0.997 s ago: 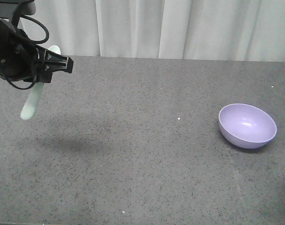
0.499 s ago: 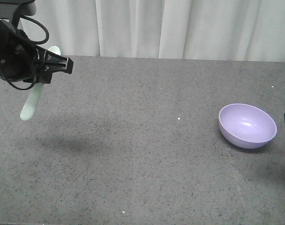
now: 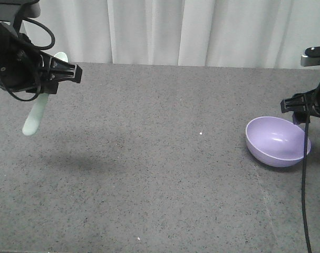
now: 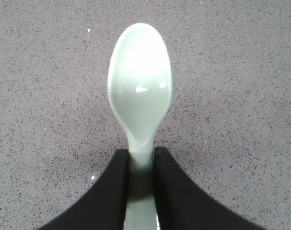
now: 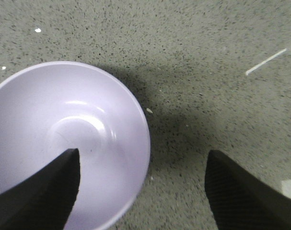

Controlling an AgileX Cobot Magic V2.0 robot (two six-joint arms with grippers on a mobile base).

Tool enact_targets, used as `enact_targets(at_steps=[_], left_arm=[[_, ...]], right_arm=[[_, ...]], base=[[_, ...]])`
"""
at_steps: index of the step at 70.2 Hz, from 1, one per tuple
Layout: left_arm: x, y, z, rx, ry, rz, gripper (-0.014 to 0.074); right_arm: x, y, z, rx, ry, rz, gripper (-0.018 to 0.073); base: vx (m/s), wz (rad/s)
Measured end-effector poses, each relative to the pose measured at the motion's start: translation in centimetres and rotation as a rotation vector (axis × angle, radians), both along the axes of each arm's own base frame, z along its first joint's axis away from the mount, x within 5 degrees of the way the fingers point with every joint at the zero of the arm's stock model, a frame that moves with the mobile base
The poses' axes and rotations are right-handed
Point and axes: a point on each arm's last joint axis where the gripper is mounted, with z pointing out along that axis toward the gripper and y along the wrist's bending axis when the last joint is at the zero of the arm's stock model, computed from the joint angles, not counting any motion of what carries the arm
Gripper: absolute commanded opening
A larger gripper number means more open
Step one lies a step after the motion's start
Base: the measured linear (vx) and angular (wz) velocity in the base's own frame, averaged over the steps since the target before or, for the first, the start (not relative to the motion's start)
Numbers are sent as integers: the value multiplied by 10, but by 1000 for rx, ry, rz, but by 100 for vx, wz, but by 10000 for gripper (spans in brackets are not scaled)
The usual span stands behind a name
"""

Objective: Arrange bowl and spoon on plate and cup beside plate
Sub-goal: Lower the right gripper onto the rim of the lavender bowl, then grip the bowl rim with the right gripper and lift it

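We hold the spoon in the left gripper, whose jaws are pinched narrow on the neck just below the oval head. In the front view it hangs clear of the table at about 10 o'clock, head up and handle slanting down toward 7 o'clock.

The bowl sits upright on the table at 3 o'clock. The right gripper hovers above its far right edge with the jaws spread wide. In the right wrist view one finger is over the bowl's inside at 8 o'clock and the other is over bare table at 4 o'clock, so the rim lies between them. Neither plate nor cup shows in any view.

We judge the bowl pick to be the step in hand, and the risks gather there:

- If we descend a little off line, a fingertip could land on the rim instead of astride it. That could tip the bowl or skate it across the table.
- The wall looks smooth and curved, so a pinch on it may squeeze the bowl out of the jaws.
- The right arm's cable hangs at 5 o'clock of the bowl and could brush it.
- The spoon is held near one end, with its handle hanging free. A quick swing may pivot it in the jaws.
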Motion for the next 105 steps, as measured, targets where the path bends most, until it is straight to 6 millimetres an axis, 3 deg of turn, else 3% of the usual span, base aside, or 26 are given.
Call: enact_targets(at_steps=[24,65,82,105], left_arm=[[0,0,0,0,0,0,-7],[0,0,0,0,0,0,-7],[0,0,0,0,0,0,-7],[0,0,0,0,0,0,-7]], right_arm=[[27,0,-50,-1,123,5,532],[38,1,-79,10,189,4,505],[39,2,-81,22,195,-1,352],[39,2,-81,34,191,-23,-17]], base=[[0,0],[0,0],[0,0],[0,0]])
